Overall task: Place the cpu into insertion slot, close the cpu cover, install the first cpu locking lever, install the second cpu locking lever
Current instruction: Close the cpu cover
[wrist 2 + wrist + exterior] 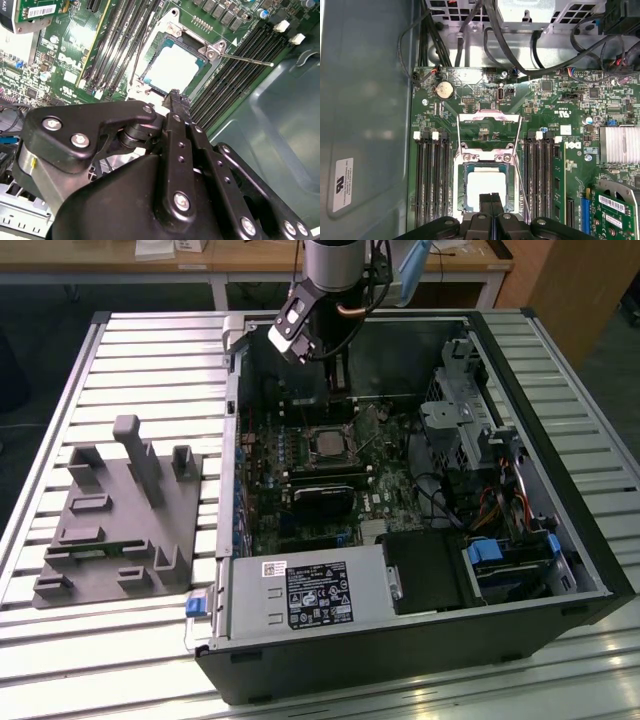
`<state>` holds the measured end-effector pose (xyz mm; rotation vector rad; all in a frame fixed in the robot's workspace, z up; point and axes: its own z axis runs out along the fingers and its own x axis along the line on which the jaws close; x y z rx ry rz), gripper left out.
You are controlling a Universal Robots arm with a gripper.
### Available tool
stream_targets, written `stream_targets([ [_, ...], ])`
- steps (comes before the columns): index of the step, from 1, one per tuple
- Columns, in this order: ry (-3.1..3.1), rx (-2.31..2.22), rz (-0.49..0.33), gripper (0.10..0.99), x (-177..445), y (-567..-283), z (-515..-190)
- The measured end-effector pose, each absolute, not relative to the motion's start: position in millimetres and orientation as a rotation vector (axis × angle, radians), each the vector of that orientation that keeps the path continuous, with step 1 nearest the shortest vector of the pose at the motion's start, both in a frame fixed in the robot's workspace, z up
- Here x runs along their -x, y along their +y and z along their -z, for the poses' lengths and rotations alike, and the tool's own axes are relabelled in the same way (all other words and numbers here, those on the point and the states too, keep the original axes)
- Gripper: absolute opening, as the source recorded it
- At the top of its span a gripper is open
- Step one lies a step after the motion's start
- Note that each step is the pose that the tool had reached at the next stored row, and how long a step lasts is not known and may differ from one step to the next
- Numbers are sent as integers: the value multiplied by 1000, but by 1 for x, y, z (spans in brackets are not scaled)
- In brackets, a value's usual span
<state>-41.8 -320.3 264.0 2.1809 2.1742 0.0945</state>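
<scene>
Just now my gripper (pixel 491 199) hangs with jaws pressed together above the cpu (pixel 487 181), which lies seated in the insertion slot (pixel 463 190); beyond my jaws the cpu cover (pixel 490 118) stands swung open.

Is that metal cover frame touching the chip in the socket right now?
Apart. In the first wrist view the cpu cover stands swung open, clear of the cpu, whose top is bare.

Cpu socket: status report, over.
Empty pincer shut, above the cpu. That cpu seated in the insertion slot. The cpu cover open, locking lever unlatched.
</scene>
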Motion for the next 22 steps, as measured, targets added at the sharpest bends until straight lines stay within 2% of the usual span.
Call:
stream_targets([
  [22, 2174, -2181, -94, 106, -1, -319, -264],
])
